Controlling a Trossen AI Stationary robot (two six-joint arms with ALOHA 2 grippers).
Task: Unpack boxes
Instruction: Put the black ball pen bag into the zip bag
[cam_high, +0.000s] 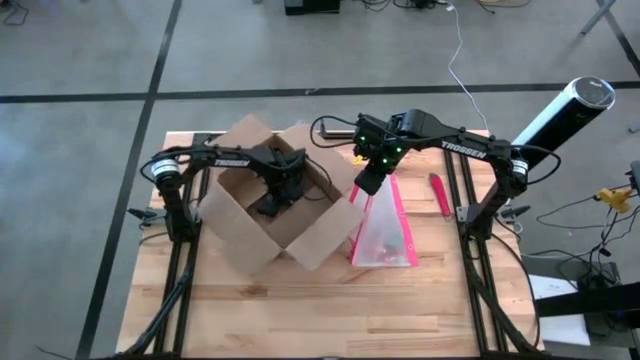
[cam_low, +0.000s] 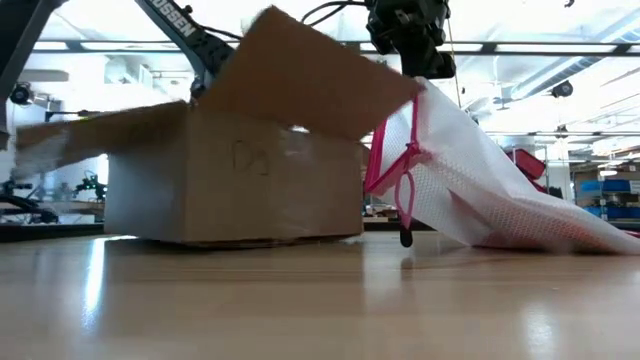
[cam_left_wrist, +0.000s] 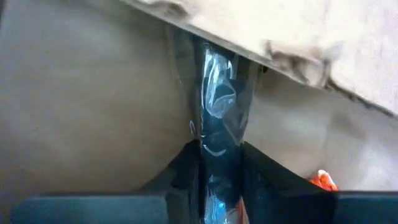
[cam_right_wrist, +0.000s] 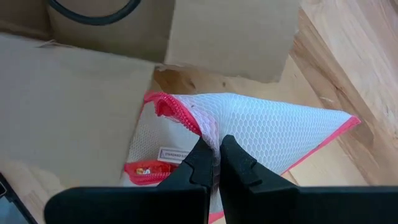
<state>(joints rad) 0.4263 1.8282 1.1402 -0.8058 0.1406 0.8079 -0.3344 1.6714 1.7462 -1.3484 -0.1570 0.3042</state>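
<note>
Left gripper (cam_high: 272, 203) is down inside the open cardboard box (cam_high: 240, 230), fingers clamped on a clear plastic bag (cam_left_wrist: 219, 106). Right gripper (cam_high: 368, 183) pinches the mesh zip pouch (cam_high: 385, 232), tight against the box's flap, near the bench's (cam_high: 320, 310) far edge.

Matt corrugated cardboard box (cam_high: 262, 205), mesh pouch (cam_high: 385, 228), glossy wooden table (cam_high: 330, 310).

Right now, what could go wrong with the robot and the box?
The left pincer is down inside the box, shut on a crinkly clear wrapper. Pulling up might tear it or let it slip. The right pincer pinches the mesh pouch by a thin fold, so the pouch could drop out. The pouch also leans against a box flap, so moving either one might tug the other.
</note>
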